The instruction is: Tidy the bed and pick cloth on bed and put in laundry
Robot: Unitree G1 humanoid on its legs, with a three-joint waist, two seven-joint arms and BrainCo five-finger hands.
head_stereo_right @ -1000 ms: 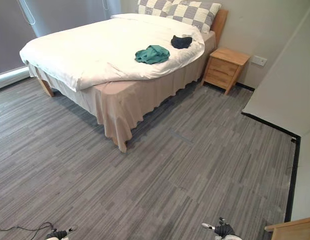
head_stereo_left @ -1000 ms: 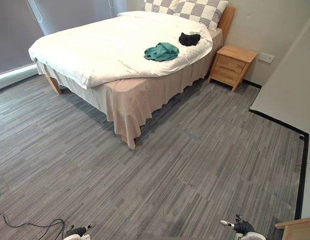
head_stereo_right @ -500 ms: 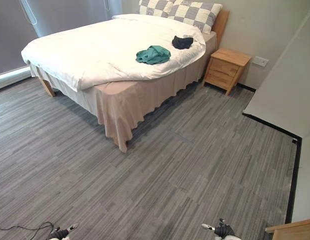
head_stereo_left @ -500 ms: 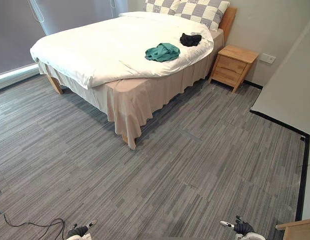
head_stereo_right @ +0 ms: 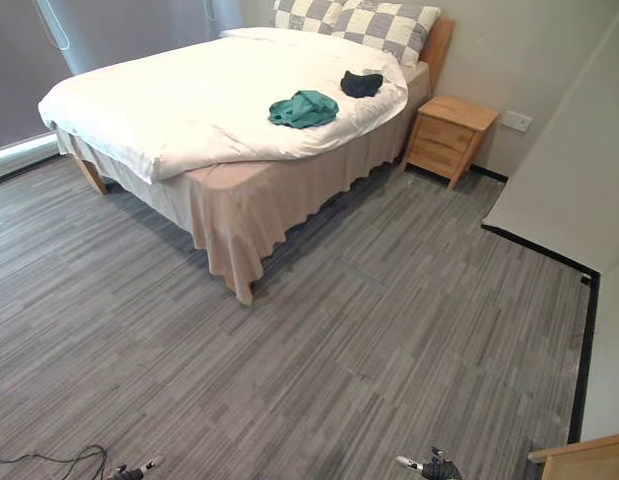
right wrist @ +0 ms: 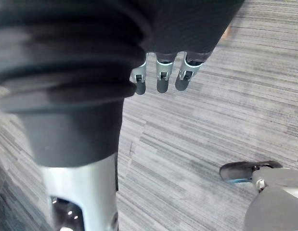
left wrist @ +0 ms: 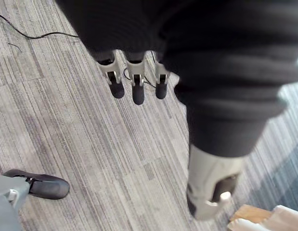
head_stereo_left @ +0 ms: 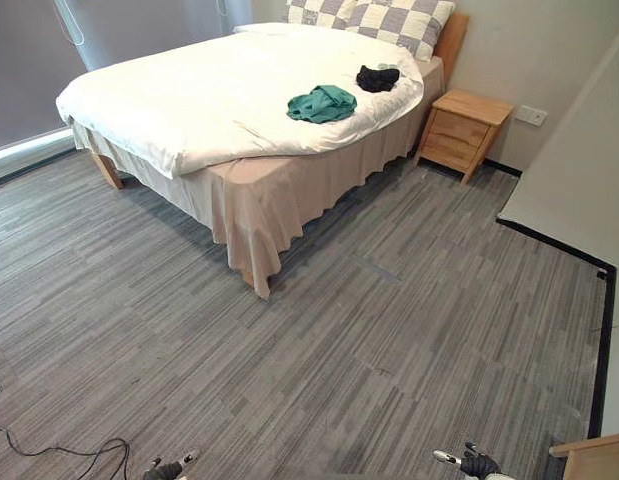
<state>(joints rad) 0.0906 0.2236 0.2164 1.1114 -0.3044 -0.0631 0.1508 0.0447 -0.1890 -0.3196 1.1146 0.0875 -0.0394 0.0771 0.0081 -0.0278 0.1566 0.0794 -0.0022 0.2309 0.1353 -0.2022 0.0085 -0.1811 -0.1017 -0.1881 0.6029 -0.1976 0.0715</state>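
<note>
No writing, label, number or sign is legible on the white-quilted wooden bed [head_stereo_left: 219, 90], the light wooden nightstand [head_stereo_left: 464, 120] or the grey striped floor [head_stereo_left: 389, 330].

- The place was a bedroom.
- A wide bed [head_stereo_left: 251, 200] carried a white duvet [head_stereo_left: 189, 90], a beige skirt [head_stereo_left: 289, 190] and checked pillows [head_stereo_left: 399, 20] against a wooden headboard [head_stereo_left: 451, 40].
- A wooden nightstand [head_stereo_left: 464, 125] with drawers stood just beside it.
- Grey striped carpet [head_stereo_left: 339, 340] covered the floor.
</note>
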